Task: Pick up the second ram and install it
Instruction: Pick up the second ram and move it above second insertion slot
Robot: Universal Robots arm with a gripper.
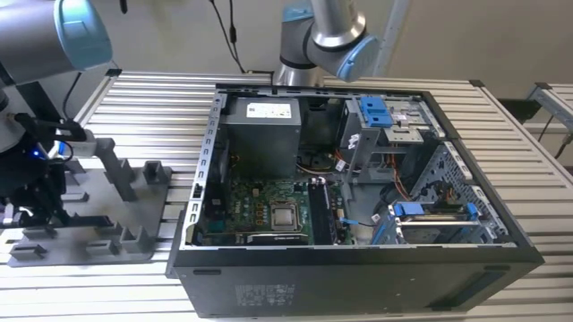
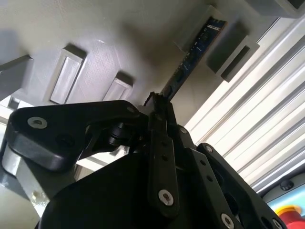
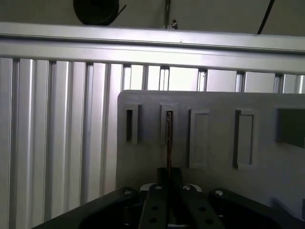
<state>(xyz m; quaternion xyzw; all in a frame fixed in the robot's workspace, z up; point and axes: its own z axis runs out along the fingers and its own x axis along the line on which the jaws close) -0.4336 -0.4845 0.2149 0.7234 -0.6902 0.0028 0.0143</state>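
The second ram (image 2: pixel 193 52) is a thin dark blue stick with small chips, standing on edge in a slot of the grey fixture plate (image 2: pixel 95 28). In the first wrist view the second ram (image 3: pixel 168 143) shows edge-on, rising out of a narrow slot. My gripper (image 2: pixel 159 102) has its black fingers closed against both faces of the stick's middle, while the far end sits in the slot. In the exterior view my gripper (image 1: pixel 40 213) hangs low over the fixture plate (image 1: pixel 98 221) at the exterior view's left.
An open computer case (image 1: pixel 501 228) lies at the middle, with its motherboard (image 1: pixel 268 208) and memory slots (image 1: pixel 321 211) facing up. A second arm (image 1: pixel 323 40) stands behind the case. Upright posts (image 1: pixel 117 168) rise from the plate. The slatted aluminium table (image 3: pixel 52 124) runs all around.
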